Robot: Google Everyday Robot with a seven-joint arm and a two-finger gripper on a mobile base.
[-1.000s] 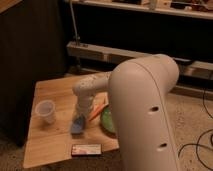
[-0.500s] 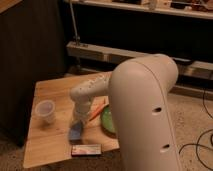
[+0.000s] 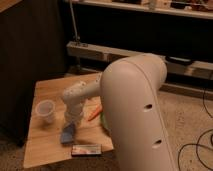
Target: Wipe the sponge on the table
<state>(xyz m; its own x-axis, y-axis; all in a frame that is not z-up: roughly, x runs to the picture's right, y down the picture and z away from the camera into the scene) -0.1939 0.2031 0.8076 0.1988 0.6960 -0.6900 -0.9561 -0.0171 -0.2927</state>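
Observation:
The small blue sponge (image 3: 67,135) lies against the light wooden table (image 3: 47,90), near its front middle. My gripper (image 3: 70,127) comes straight down onto the sponge from above and is shut on it, pressing it to the tabletop. The white forearm runs from the gripper up and to the right. The arm's big white shoulder housing fills the right foreground and hides the table's right edge.
A clear plastic cup (image 3: 46,111) stands left of the gripper. A flat red-and-white packet (image 3: 86,149) lies at the front edge. An orange stick (image 3: 95,114) and a green object (image 3: 104,123) lie right of the gripper. A long grey shelf (image 3: 125,54) runs behind.
My gripper and the sponge have slid together across the tabletop, toward the front edge and a little to the left. The cup and packet have stayed put.

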